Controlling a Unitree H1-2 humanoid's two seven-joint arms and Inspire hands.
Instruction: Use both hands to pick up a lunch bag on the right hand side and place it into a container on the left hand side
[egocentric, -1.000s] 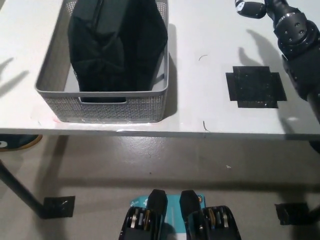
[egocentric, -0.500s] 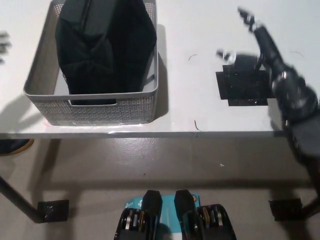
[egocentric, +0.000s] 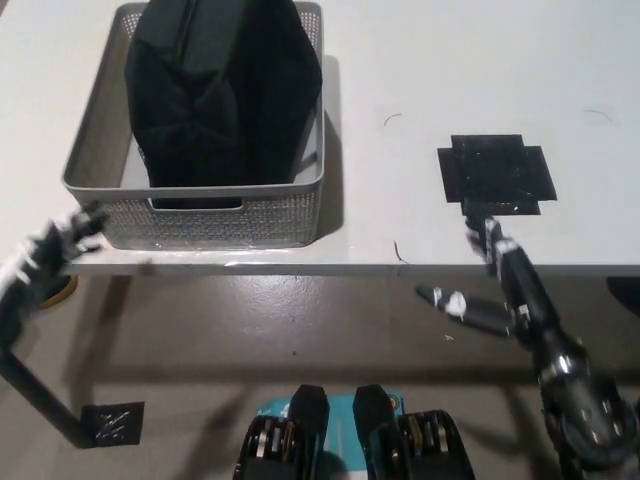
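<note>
- Both hands are above table height, their fingers over the tabletop's front strip, and neither one touches the grey perforated plastic container (egocentric: 300, 205) or what it holds.
- The black right hand (egocentric: 490, 290) sits well to the right of the container, with its fingers over the tabletop's front edge and the rest of it over the floor; its fingers (egocentric: 450, 300) are spread apart and grip nothing, pointing forward to the tape patch, and only the thumb reaches sideways toward the container's side.
- The white left hand (egocentric: 45, 255) shows blurred at the container's lower left corner, over the tabletop's front edge; its fingers appear apart with nothing between them, though the blur hides the detail.
- The black fabric lunch bag (egocentric: 225, 90) stands inside the container, filling most of it and rising above the rim, with its folded top seams showing.
- The container rests on the white tabletop near its front edge, its handle slot facing the robot.
- A black square patch of tape (egocentric: 497, 172) lies flat on the tabletop, well to the right of the container and just behind the right hand.
- Small dark scuff marks (egocentric: 392, 120) dot the tabletop between the container and the tape patch.
- A black table leg (egocentric: 35, 385) runs down to a black foot plate (egocentric: 112, 423) on the grey floor, below and left of the container.
</note>
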